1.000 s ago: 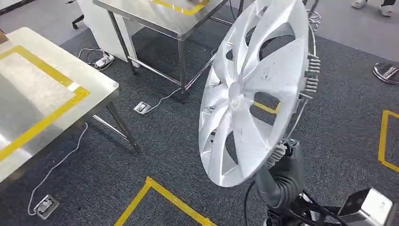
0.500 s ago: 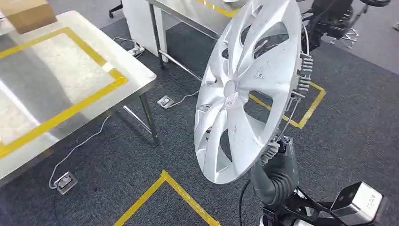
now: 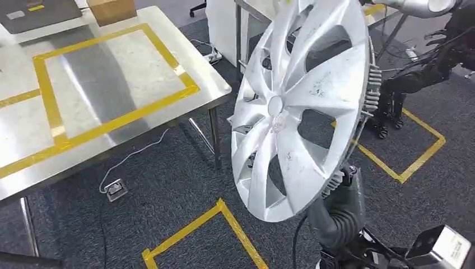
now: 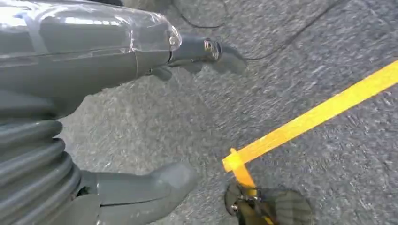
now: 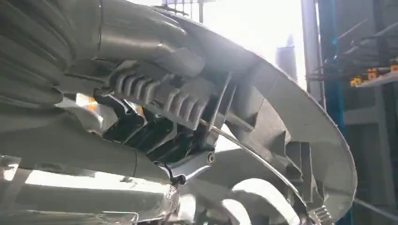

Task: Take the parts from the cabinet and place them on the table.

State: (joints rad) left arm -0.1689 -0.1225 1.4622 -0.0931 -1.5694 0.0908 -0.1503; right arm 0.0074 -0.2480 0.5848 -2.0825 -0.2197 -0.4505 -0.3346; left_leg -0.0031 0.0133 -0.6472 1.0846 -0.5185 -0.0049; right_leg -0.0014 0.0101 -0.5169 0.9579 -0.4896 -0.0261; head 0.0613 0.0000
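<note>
A large silver hubcap [image 3: 302,106] stands upright in front of me, above the carpet. My right hand [image 3: 335,184] grips its lower rim from behind; in the right wrist view the fingers [image 5: 141,122] wrap the hubcap's inner rim [image 5: 291,122] by its clips. A steel table [image 3: 101,78] marked with yellow tape lies to the left of the hubcap. My left hand [image 4: 141,140] hangs over the grey carpet with thumb and fingers apart and nothing in it.
A cardboard box [image 3: 111,9] and a dark flat device [image 3: 36,12] sit at the table's far edge. Yellow tape lines [image 3: 224,218] mark the carpet. A floor socket [image 3: 115,189] with a cable lies under the table. Another robot arm [image 3: 431,61] stands at the back right.
The camera has turned: the taped table has slid rightward and closer, and the box has come into view. The hubcap stays held in my right hand in the same pose.
</note>
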